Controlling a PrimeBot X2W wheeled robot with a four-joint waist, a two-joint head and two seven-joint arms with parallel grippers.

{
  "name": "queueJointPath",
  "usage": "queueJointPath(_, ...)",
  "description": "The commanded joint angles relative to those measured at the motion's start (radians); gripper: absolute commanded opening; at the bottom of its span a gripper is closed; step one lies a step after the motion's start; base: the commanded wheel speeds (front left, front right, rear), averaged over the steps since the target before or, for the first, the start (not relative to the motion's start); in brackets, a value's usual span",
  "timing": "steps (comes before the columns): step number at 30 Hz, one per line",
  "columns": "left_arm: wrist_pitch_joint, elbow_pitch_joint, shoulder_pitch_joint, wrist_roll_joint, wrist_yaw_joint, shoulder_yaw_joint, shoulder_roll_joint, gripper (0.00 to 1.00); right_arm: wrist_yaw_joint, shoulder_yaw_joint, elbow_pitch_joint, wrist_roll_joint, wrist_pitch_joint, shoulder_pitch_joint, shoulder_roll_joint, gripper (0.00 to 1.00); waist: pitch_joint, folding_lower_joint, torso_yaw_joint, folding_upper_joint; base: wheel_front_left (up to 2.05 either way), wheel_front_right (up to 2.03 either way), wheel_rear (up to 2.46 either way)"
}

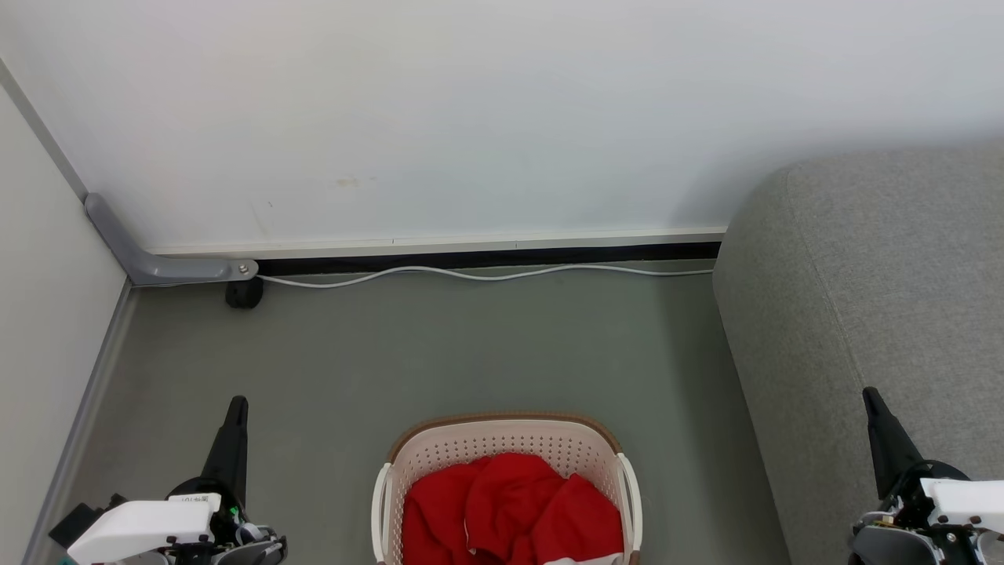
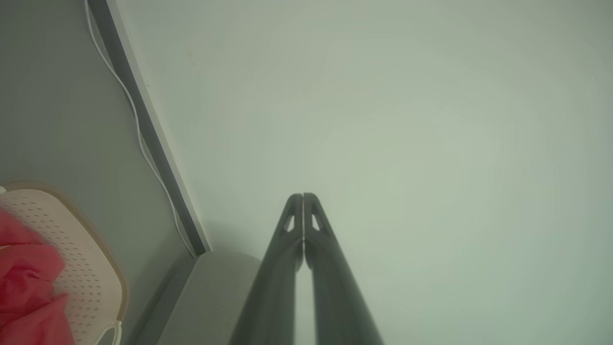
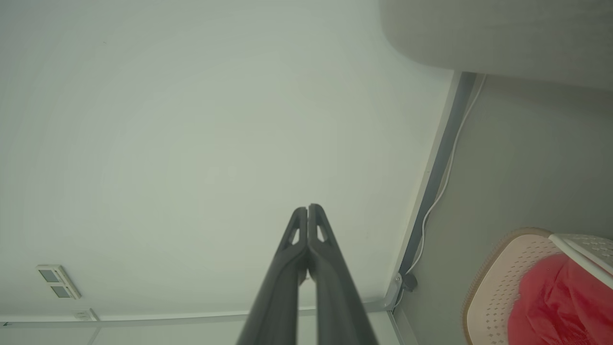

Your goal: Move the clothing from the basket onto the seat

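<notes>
Nearest to me, the left gripper [image 1: 235, 406] and the right gripper [image 1: 869, 395] sat low at either side of the head view, well apart. Each wrist view showed its two long fingers pressed together to the tips with nothing between them, so both pairs of jaws were closed and empty. Between the arms, at the bottom middle, the basket [image 1: 506, 439] stood on the floor [image 1: 471, 353]. The clothing [image 1: 510, 506] lay heaped inside it as a bright red mound with a scrap of white band at its near edge, though the frame cut off the basket's near end. I judged the task to be at its very start, with nothing gripped and all the red fabric I could see in the basket. The seat [image 1: 878, 275] rose to the right of the basket, with a strip of floor between them, and the part of it in view was bare. Farther off, a white cable [image 1: 486, 275] trailed along the foot of the wall [image 1: 471, 118]. The next move, as I read it, called for parting one pair of jaws, lowering them onto the mound and pinching a high fold. The right arm looked handier, being on the seat's side. One lift of such loose fabric might drag the second garment along.
</notes>
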Motion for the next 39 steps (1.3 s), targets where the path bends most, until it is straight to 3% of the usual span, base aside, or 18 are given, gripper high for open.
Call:
queueJointPath(1,0.006,-0.029,-0.058,-0.004,-0.007,0.032,0.017,0.00,0.002,0.017,-0.031,0.012,0.008,-0.036,-0.010,0.00,0.000,0.0000,0.000,0.0000,0.00,0.00,0.00)
queueJointPath(39,0.006,-0.029,-0.058,-0.004,-0.007,0.032,0.017,0.00,0.002,0.017,-0.031,0.012,0.008,-0.036,-0.010,0.00,0.000,0.0000,0.000,0.0000,0.00,0.00,0.00)
